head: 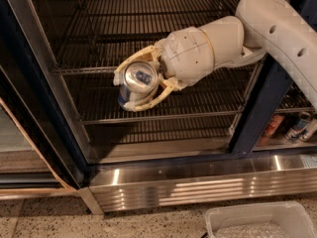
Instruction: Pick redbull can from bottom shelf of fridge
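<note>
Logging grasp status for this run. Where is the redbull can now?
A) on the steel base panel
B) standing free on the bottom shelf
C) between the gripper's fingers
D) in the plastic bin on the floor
C: the gripper, at the open fridge in front of its wire racks, is shut on the redbull can, whose silver top faces the camera.

We see the bottom shelf [208, 114] of the fridge [260, 103] (a chrome wire rack). The gripper [131, 89] hangs over its near rail, left of centre, clasping the redbull can [141, 78]. A plastic bin [257, 223] sits on the speckled floor [39, 217], near right.
</note>
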